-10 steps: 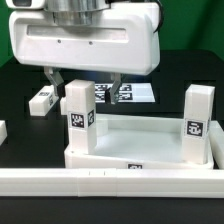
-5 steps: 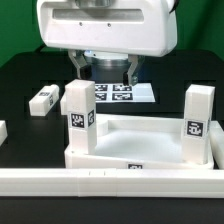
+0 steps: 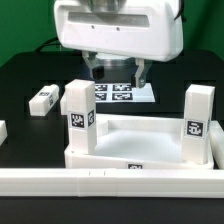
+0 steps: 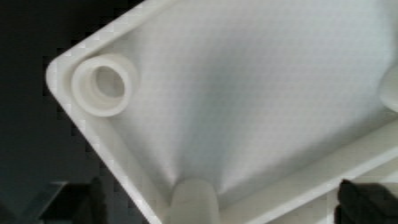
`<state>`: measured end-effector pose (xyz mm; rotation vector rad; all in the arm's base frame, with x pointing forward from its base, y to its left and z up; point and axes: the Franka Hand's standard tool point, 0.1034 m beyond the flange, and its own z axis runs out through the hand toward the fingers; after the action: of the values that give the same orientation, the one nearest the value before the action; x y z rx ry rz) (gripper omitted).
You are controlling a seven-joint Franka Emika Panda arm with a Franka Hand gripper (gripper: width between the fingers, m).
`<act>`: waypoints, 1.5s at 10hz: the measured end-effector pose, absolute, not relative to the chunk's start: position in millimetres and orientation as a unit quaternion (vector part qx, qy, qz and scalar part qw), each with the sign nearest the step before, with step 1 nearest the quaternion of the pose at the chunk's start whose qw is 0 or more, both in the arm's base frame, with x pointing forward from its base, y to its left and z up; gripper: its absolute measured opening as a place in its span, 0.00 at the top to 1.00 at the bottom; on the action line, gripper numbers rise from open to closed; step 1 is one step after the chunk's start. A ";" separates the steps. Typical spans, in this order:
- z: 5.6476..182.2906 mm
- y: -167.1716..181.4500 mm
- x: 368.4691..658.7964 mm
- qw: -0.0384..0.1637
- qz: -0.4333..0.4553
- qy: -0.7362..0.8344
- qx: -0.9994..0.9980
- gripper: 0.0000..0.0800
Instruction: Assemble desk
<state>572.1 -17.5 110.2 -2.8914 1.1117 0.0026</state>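
Note:
The desk top (image 3: 150, 140), a white tray, lies near the front with two white legs standing upright in its near corners, one (image 3: 78, 118) on the exterior view's left and one (image 3: 197, 115) on the right. A loose leg (image 3: 42, 100) lies on the black table to the left. My gripper (image 3: 116, 72) hangs open and empty above the tray's far edge. In the wrist view a tray corner with an empty round socket (image 4: 103, 85) fills the picture. My dark fingertips (image 4: 71, 200) show at either side, with the gripper (image 4: 222, 205) holding nothing.
The marker board (image 3: 125, 93) lies flat behind the tray, under the gripper. A long white rail bar (image 3: 110, 180) runs across the front. Another white part (image 3: 2, 130) shows at the left edge.
The gripper has moved toward the exterior view's right and a little upward, staying open and empty. The parts have not moved.

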 end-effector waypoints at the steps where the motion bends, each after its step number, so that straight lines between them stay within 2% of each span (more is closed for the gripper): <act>1: 111.2 -18.8 573.3 0.022 0.000 0.355 -0.935 0.19; 6: 110.0 -17.5 572.3 0.022 0.000 0.363 -0.931 0.19; 8: 101.4 -10.7 558.4 0.021 -0.001 0.398 -0.917 0.19; 12: 100.6 -10.7 559.2 0.020 -0.001 0.399 -0.917 0.19; 15: 88.5 -10.3 545.2 0.027 0.011 0.553 -0.832 0.19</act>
<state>545.2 -10.3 88.5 -2.5714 1.7091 0.0325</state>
